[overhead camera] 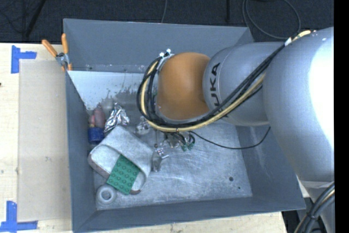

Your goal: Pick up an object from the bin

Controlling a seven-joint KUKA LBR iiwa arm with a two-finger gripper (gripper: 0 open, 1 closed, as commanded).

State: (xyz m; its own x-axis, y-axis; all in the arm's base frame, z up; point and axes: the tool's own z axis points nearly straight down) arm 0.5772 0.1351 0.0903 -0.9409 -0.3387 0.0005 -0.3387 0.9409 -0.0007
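My gripper [159, 155] hangs below the orange wrist cover, low over the bin floor near its middle. Just left of it lies a pale flat pad [109, 151] with a green studded plate [124, 174] resting on its lower end. The gripper is close to the pad's right edge, and I cannot see whether it touches it. A crumpled piece of silver foil [115, 118] lies further up and to the left.
A small white tape roll [106, 194] lies in the bin's front left corner. A pinkish thing [98, 114] and a blue thing [96, 134] sit against the left wall. The arm and its cables cover the bin's upper right.
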